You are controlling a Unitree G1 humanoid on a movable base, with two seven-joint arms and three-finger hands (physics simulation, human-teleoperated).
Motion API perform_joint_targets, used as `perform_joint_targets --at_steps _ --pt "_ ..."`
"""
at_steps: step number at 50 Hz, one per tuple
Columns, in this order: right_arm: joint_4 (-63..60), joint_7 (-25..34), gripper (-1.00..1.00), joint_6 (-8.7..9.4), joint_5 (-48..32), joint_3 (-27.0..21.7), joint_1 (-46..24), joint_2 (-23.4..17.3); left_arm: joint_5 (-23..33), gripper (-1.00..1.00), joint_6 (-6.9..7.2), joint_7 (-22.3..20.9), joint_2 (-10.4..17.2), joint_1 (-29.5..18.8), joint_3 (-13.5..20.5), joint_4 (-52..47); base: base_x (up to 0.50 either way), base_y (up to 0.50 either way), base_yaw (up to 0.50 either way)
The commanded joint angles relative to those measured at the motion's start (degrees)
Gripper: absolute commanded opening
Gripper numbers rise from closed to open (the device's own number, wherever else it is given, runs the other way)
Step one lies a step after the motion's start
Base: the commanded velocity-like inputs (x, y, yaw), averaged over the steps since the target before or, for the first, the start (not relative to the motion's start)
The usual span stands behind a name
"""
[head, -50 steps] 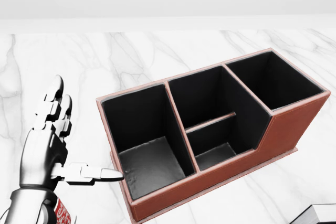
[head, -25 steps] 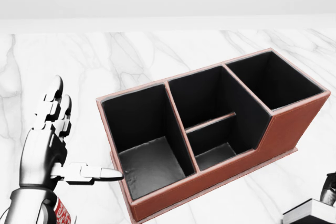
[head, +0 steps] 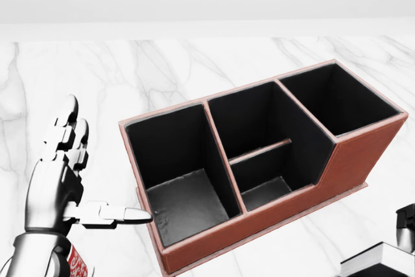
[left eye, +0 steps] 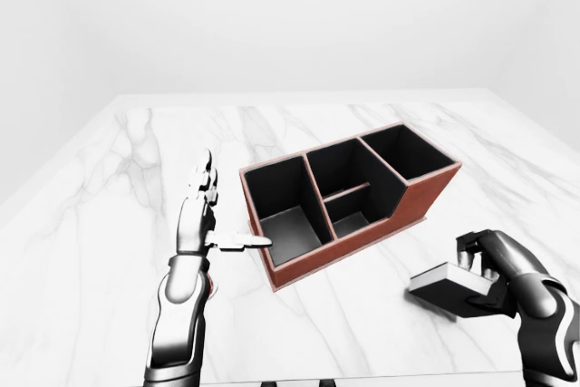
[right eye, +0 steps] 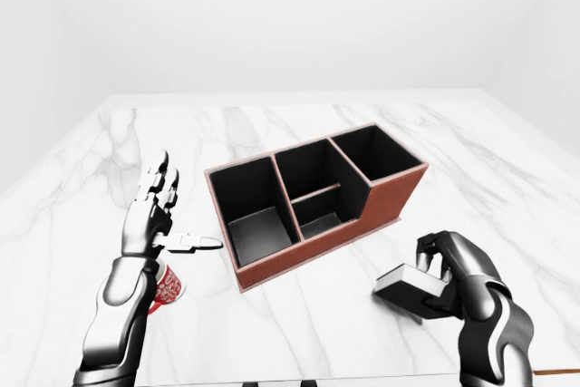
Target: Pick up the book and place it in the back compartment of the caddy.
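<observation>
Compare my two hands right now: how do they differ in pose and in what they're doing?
The left hand is open, fingers pointing up and thumb sticking out toward the caddy; the right hand is curled shut. The left hand holds nothing, while the right hand grips the book. The left hand is beside the caddy's left end; the right hand sits lower right, apart from it. Both are metallic three-finger hands over the marble table.

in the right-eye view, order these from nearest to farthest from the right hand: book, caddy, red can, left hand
1. book, gripped in the right hand, lower right.
2. caddy, up-left of it, mid-table.
3. left hand and red can, both far left; too close to rank.
</observation>
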Motion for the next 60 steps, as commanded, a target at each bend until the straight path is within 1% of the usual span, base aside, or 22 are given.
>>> perform_joint_targets --at_steps 1,10,18,24,33,45,60 --pt "-7.39 2.94 -1.00 0.42 0.14 0.19 -1.79 0.82 -0.13 1.00 0.00 -0.01 -0.03 0.04 -0.06 0.06 0.00 0.00 0.00" --pt "-12.40 5.92 -1.00 0.42 -0.63 1.02 -2.69 1.47 0.04 1.00 0.00 0.03 -0.11 0.28 -0.30 -0.24 0.00 0.00 0.00" --pt "-16.82 8.96 -1.00 0.42 -2.43 3.73 -4.92 1.87 0.05 1.00 0.00 0.04 -0.12 0.17 -0.28 0.07 0.00 0.00 0.00" --pt "-19.91 10.91 -1.00 0.42 -3.07 4.72 -6.09 2.14 0.08 1.00 0.00 0.04 -0.12 0.19 -0.33 0.07 0.00 0.00 0.00" --pt "-22.35 10.91 -1.00 0.42 -4.24 6.01 -8.05 1.83 0.11 1.00 0.00 0.04 -0.16 0.27 -0.38 -0.01 0.00 0.00 0.00" --pt "-25.18 10.91 -1.00 0.42 -6.81 9.68 -12.34 1.69 0.10 1.00 0.00 0.08 -0.14 0.13 -0.35 0.21 0.00 0.00 0.00" --pt "-24.60 10.91 -1.00 0.42 -7.86 11.82 -16.10 0.90 0.22 1.00 0.00 0.08 -0.24 0.36 -0.60 0.31 0.00 0.00 0.00"
